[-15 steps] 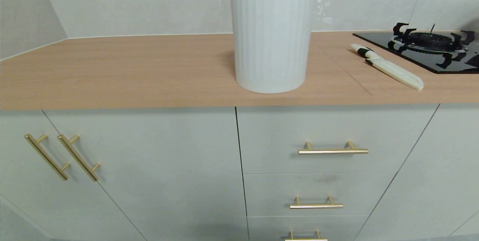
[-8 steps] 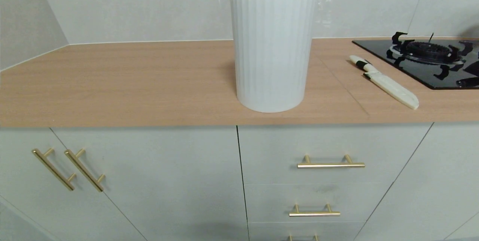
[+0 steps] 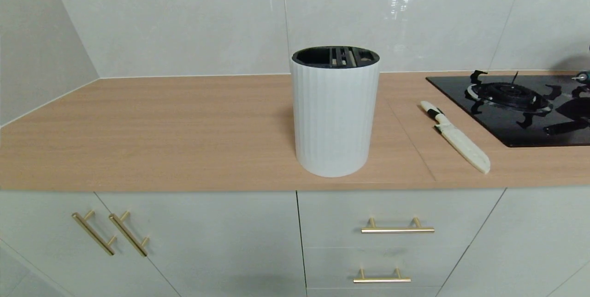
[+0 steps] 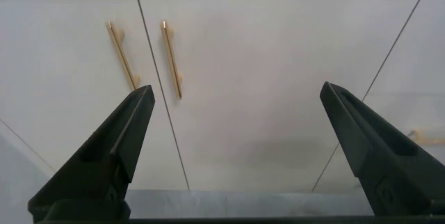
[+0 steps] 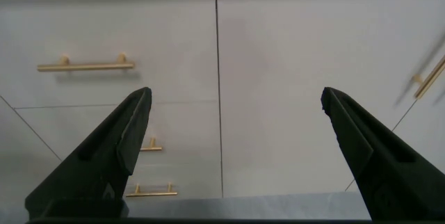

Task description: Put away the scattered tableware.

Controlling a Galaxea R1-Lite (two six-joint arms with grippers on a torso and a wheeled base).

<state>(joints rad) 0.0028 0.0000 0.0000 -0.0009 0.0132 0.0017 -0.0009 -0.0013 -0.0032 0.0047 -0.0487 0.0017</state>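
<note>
The wooden bench [image 3: 161, 135] runs from a corner at the robot's left, where two tiled walls [image 3: 184, 20] meet, across to a black hob [image 3: 507, 126] set into it at the right. A white ribbed knife block [image 3: 333, 117] with a black slotted top stands upright near the middle, its base just short of the bench's front edge. The broad stretch of bench to its left, up to the corner, is bare wood. To its right lies the knife [image 3: 454, 136], flat on the bench between the block and the hob and touching neither. Its pale handle with a dark band points toward the back wall, and its blade tip is near the front edge. A thin joint line [image 3: 410, 135] in the bench top runs front to back between the block and the knife. Below the front edge hang grey cupboard doors [image 3: 198, 241] with a pair of gold bar handles [image 3: 110, 239], and to their right a stack of drawers [image 3: 392, 209] with gold handles of their own. The left gripper [image 4: 235, 90] is low before the cupboard doors, its fingers spread wide with nothing between them. The right gripper [image 5: 234, 93] faces the drawers, its fingers likewise wide apart and holding nothing.
</note>
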